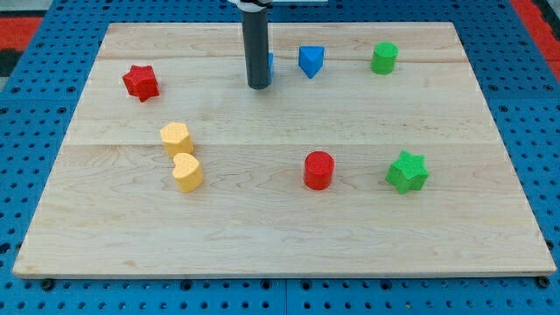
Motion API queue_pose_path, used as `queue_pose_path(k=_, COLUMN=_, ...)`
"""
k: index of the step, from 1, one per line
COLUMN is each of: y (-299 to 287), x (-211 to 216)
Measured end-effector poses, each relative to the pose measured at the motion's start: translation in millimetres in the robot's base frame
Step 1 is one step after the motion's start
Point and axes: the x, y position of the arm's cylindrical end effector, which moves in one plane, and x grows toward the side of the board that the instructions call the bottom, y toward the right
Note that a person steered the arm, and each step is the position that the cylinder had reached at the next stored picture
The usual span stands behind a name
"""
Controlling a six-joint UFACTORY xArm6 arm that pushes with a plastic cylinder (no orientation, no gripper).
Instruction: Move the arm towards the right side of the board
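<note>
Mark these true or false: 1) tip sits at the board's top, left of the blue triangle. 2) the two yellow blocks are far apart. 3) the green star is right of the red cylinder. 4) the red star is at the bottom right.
1) True: my tip is left of the blue triangle.
2) False: the upper yellow block and the yellow heart touch.
3) True: green star, red cylinder.
4) False: the red star is top left.

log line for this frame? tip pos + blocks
tip top centre, hiding most of a blue block | blue triangle and green cylinder to its right | board right side not reached
</note>
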Motion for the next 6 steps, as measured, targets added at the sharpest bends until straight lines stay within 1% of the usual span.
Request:
queue_pose_path(k=2, y=29.5, x=-5.9)
queue_pose_path(k=3, y=47.8, x=29.6)
queue_pose_path(k=5, y=231.8, x=86.1)
queue_pose_path(k=6, y=281.8, x=151.7)
